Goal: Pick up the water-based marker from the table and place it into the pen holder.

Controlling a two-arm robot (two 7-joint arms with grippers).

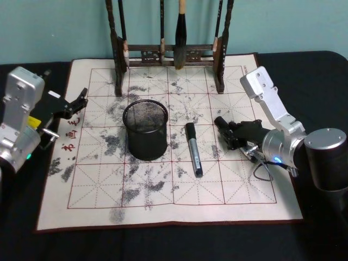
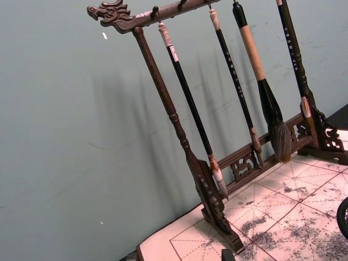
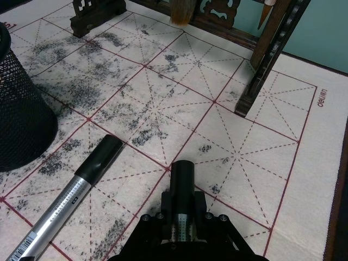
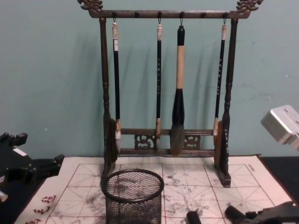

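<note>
A calligraphy practice desk: an ink-smudged white felt grid mat (image 1: 239,190) and a dark carved wooden rack (image 4: 105,93) of hanging brushes (image 4: 179,93) against a plain teal wall (image 4: 46,70).

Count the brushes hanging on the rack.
4, all hanging on the rack: a thin brush by the left post, a thin brush left of centre, the thick brush at centre, a thin brush by the right post. None looks hidden.
</note>
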